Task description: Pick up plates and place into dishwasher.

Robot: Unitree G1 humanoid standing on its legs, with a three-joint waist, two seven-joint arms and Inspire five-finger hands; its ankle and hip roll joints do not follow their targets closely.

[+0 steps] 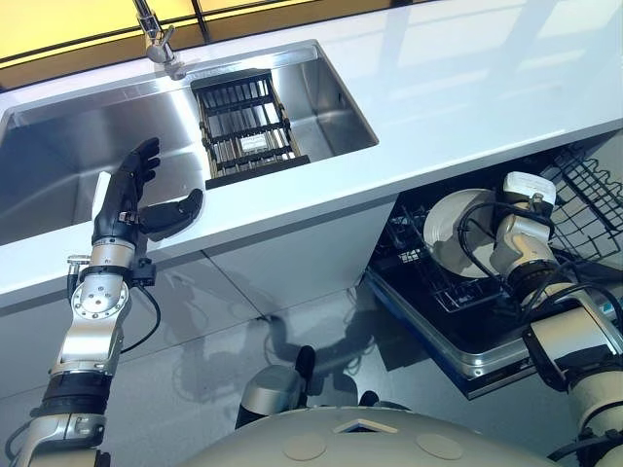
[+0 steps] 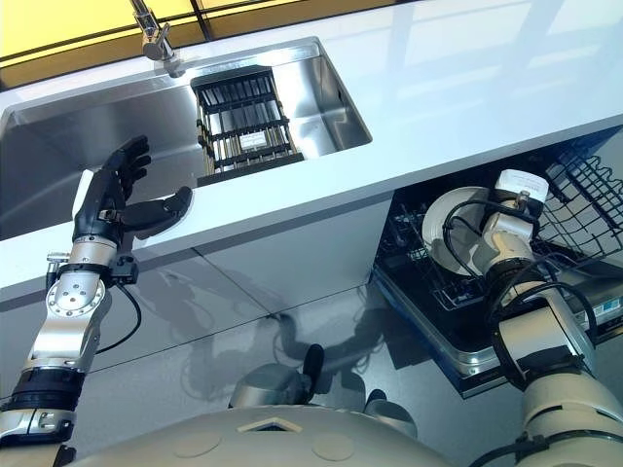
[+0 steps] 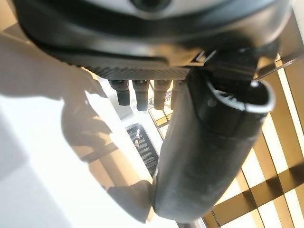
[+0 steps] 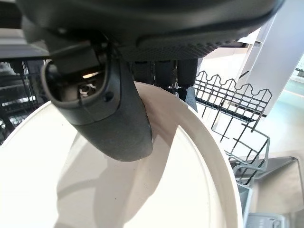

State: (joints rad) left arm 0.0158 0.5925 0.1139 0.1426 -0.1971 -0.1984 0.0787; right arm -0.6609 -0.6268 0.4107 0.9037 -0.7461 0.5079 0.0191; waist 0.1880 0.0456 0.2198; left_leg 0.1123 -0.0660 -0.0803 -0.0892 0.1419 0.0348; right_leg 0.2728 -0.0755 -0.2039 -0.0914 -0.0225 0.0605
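The right hand [image 2: 487, 243] pinches a white plate [image 1: 456, 232] by its rim inside the open dishwasher [image 1: 467, 341], thumb [image 4: 111, 111] pressed on the plate's inner face and fingers [image 4: 164, 71] curled behind the edge. The plate is tilted, its face turned up toward the robot's head, just over the lower rack's [image 1: 428, 282] tines. The right wrist view shows this grip, with a wire basket [image 4: 228, 118] just beyond the fingers. Well away, the left hand [image 1: 131, 199] hovers at the front edge of the steel sink [image 1: 331, 107], fingers straight, thumb spread, holding nothing; a black drying rack [image 1: 243, 126] sits beyond its fingertips, also glimpsed past them in the left wrist view.
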